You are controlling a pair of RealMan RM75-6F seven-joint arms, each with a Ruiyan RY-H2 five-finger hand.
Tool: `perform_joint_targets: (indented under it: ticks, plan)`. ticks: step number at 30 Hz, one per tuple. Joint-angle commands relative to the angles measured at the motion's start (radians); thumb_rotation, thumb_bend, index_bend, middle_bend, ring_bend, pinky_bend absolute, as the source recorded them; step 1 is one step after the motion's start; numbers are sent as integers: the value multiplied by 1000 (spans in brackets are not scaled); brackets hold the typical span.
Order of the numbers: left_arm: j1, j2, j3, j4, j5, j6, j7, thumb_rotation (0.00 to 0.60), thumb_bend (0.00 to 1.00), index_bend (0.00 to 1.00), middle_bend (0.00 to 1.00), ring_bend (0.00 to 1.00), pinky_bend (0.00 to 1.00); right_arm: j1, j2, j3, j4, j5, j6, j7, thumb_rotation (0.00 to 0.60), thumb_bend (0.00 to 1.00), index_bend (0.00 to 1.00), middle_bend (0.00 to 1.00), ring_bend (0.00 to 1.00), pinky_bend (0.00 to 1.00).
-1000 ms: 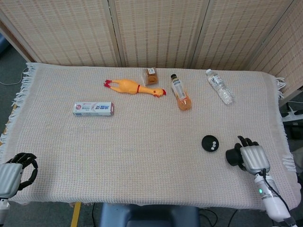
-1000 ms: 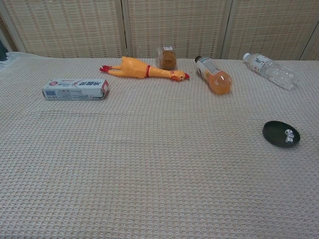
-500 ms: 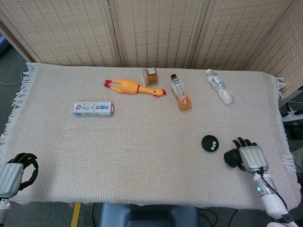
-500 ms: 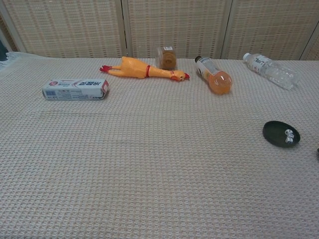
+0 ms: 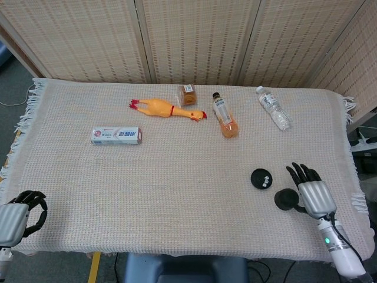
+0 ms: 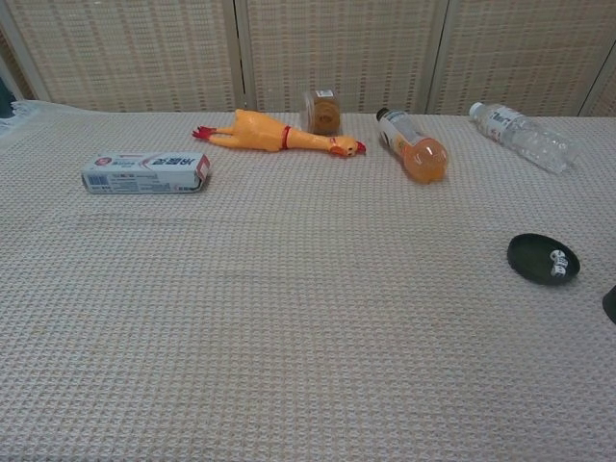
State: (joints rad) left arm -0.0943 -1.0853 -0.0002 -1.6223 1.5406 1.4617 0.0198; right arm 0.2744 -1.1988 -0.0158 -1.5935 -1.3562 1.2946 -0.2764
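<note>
Near the cloth-covered table's [image 5: 177, 194] right edge, the right hand [image 5: 309, 191] moves with fingers spread, holding nothing; a black disc [image 5: 261, 178] lies just beside it at ten o'clock. The left hand [image 5: 17, 213], fingers curled, sits at the front-left corner. Woven screens [image 5: 194, 38] stand behind.

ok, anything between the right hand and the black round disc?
Yes, a second round black object. In the head view the right hand sits just right of the black disc, fingers apart, thumb nearest it, with the second object between.

Woven-cloth table [image 5: 177, 183]: toothpaste box [image 5: 116, 135], rubber chicken [image 5: 168, 109], jar [image 5: 187, 95], bottles (two, lying), black disc [image 5: 261, 178], second round black object.
</note>
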Motion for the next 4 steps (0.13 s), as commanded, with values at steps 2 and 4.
perform_joint_targets:
  ticks: [2, 4]
  plan:
    - [1, -1, 1, 0, 3, 2, 2, 600, 446, 604, 355, 272, 492, -84, -9, 2, 31, -107, 174, 102, 600, 135, 0, 0, 0, 130]
    - [0, -2, 1, -1, 2, 0, 6, 600, 447, 604, 355, 272, 492, -114, -29, 14, 62, -133, 247, 135, 600, 136, 3, 0, 0, 130]
